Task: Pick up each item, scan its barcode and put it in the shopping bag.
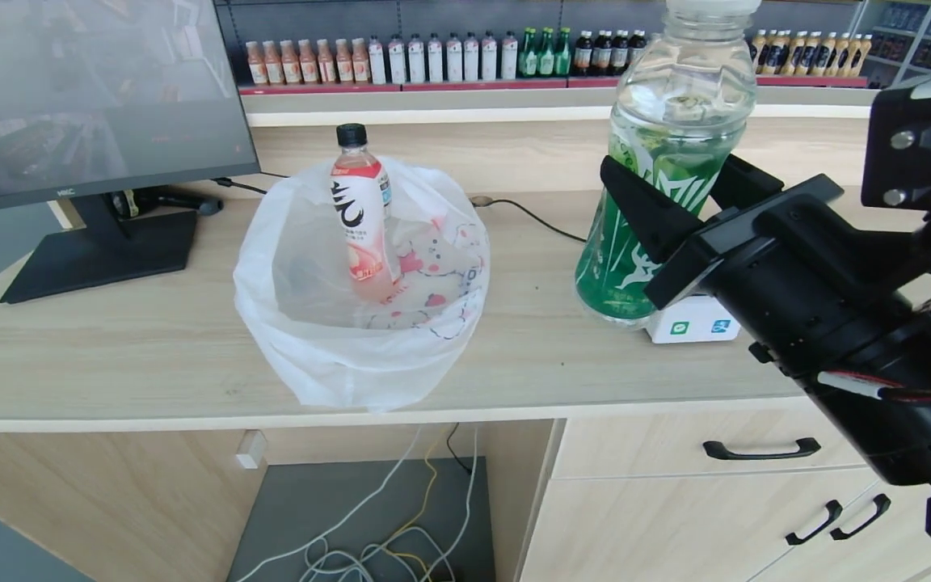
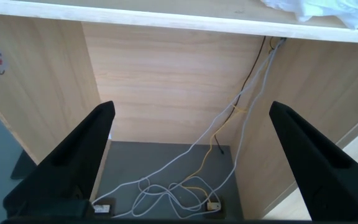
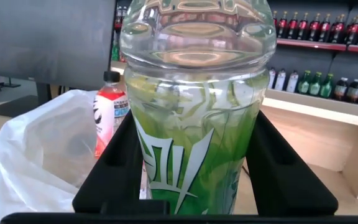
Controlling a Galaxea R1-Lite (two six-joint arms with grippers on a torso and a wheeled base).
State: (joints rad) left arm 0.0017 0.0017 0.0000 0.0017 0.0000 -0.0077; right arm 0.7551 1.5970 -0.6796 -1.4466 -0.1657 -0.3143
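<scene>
Green bottle is upright, long axis vertical and neck up, to the right of the shopping bag and clear of it. The right gripper pinches its labelled middle between both jaws. Bare worktop lies open between bag and bottle; a small white box sits farther right of the bag, by the bottle's base. Inside the bag a pink bottle leans, cap up. The left gripper hangs lower than the bag, beneath the worktop's front edge, jaws spread and empty.
</scene>
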